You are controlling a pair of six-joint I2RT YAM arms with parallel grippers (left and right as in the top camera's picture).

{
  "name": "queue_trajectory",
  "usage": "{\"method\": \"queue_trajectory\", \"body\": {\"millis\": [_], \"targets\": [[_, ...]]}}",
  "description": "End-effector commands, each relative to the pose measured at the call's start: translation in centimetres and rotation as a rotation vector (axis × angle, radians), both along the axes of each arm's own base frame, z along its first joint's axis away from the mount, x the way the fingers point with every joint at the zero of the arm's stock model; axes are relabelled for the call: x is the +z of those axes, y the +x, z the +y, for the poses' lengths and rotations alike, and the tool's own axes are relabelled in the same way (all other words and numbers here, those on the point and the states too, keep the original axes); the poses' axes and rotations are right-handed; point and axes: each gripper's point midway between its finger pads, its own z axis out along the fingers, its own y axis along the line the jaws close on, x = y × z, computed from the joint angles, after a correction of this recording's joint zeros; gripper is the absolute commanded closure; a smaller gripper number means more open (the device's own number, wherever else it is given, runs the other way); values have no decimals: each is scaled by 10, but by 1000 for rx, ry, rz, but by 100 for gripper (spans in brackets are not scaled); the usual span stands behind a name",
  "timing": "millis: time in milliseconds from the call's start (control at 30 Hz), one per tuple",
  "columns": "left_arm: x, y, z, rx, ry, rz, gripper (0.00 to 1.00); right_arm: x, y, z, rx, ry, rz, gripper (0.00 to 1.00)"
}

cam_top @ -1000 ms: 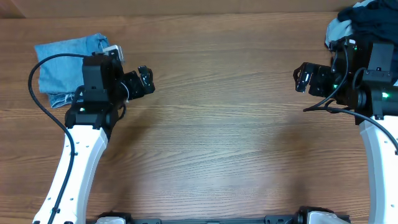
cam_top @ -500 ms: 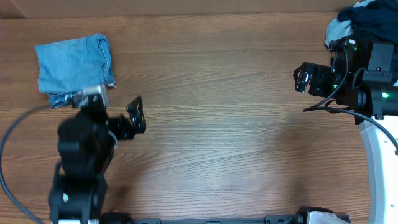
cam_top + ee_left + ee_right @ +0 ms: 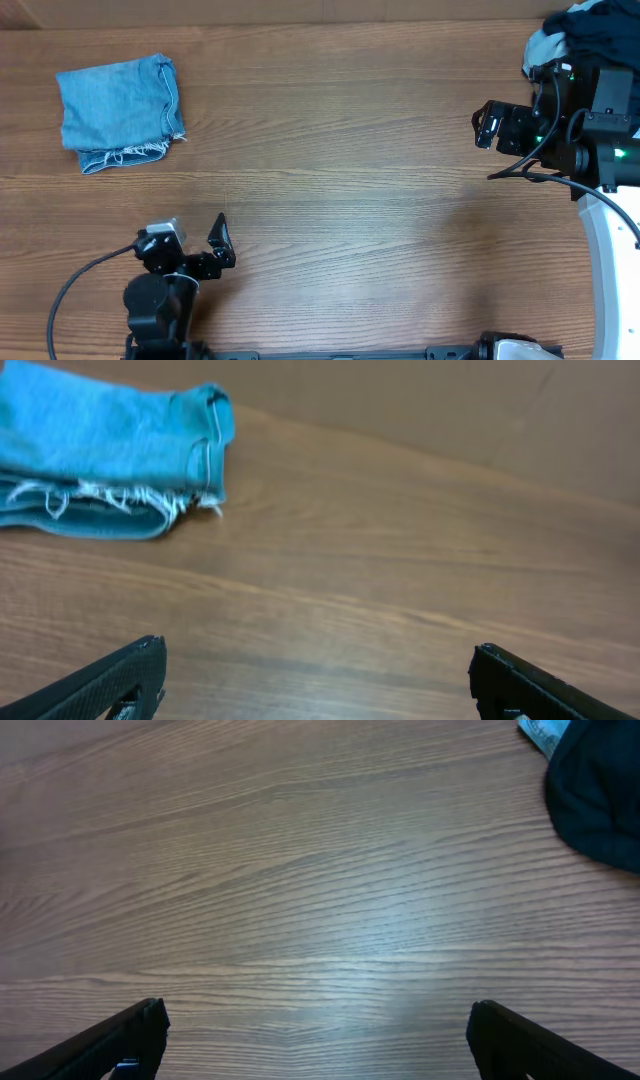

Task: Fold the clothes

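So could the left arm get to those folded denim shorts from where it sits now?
Probably yes. The left gripper is open and empty, and only bare table lies between it and the folded denim shorts, though it sits back near its base and must stretch.

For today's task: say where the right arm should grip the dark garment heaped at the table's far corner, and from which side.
Probably its rounded lower edge, where the dark garment bulges onto the table. Come in low from the open table side with the right gripper, fingers spread as they are: that edge lies exposed, while the rest is bunched up.
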Motion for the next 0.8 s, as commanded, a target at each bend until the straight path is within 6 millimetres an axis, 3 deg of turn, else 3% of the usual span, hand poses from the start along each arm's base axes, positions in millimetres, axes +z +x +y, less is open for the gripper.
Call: {"method": "queue_trajectory", "body": {"millis": [0, 300, 767], "targets": [[-17, 0, 4, 14, 31, -27, 0, 6, -2, -1, -10, -1, -19, 0], [1, -1, 8, 22, 97, -134, 0, 6, -2, -1, -10, -1, -19, 0], [-1, -1, 6, 14, 97, -129, 0, 6, -2, -1, -10, -1, -19, 0]]}}
